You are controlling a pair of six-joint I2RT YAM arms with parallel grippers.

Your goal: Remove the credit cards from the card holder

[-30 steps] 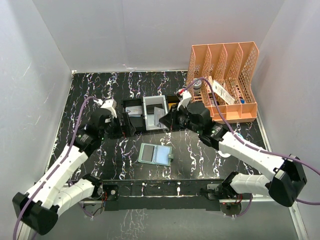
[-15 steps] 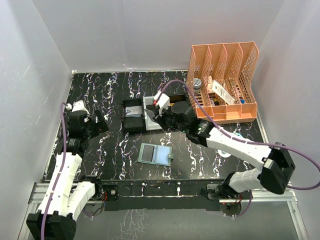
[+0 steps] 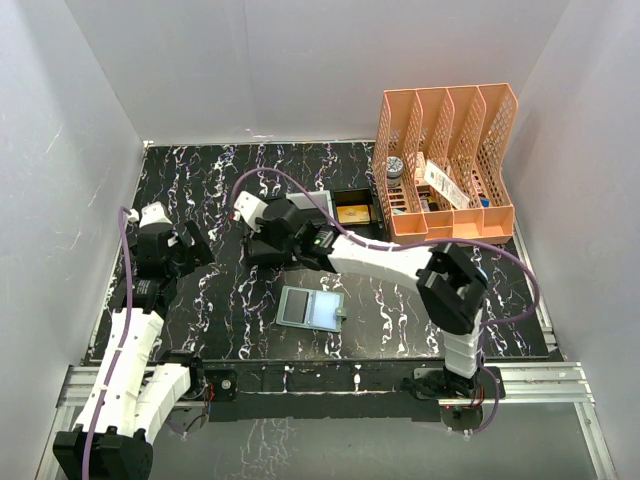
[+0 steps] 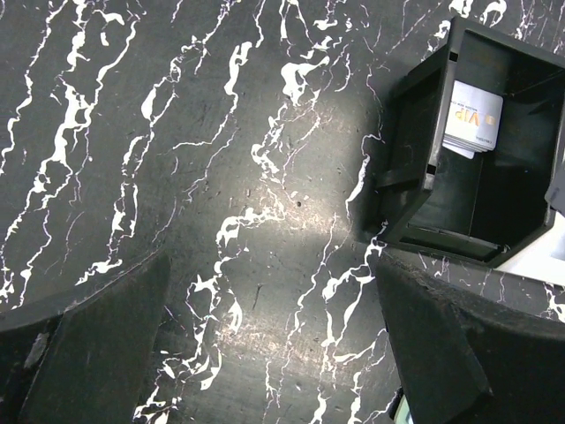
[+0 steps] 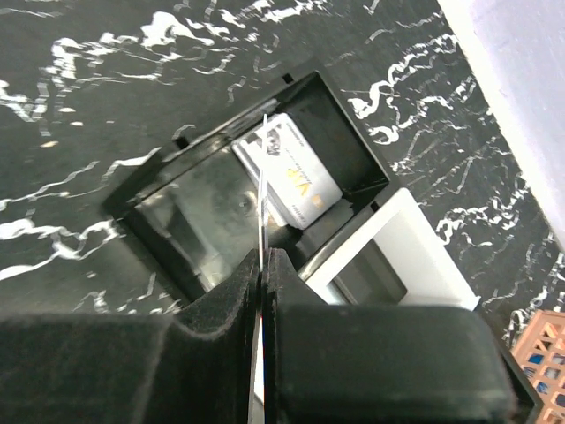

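Over the left black tray [image 5: 199, 225], the right gripper [image 5: 263, 265] is clamped on 1 thin card [image 5: 263, 190]. The card is seen edge-on, upright between the pads, and I can't tell its colour. Its free end points down into the tray; whether it touches the floor I can't tell. A small stack of white VIP cards [image 4: 472, 119] lies flat in a corner of that same tray. A white tray [image 5: 393, 243] sits right beside it, and in the top view a 2nd black tray [image 3: 340, 197] past that holds a yellowish card [image 3: 352, 213].

The left gripper [image 4: 274, 291] hangs over bare table [image 4: 177, 132] near the left black tray, fingers spread wide, gripping nothing.

The card holder [image 3: 310, 308] lies opened flat near the table's front edge, between the 2 arm bases and well apart from both grippers. 1 half reads darker grey, the other pale blue; I can't tell if a card is in it. An orange file rack [image 3: 445, 165] stands back right.
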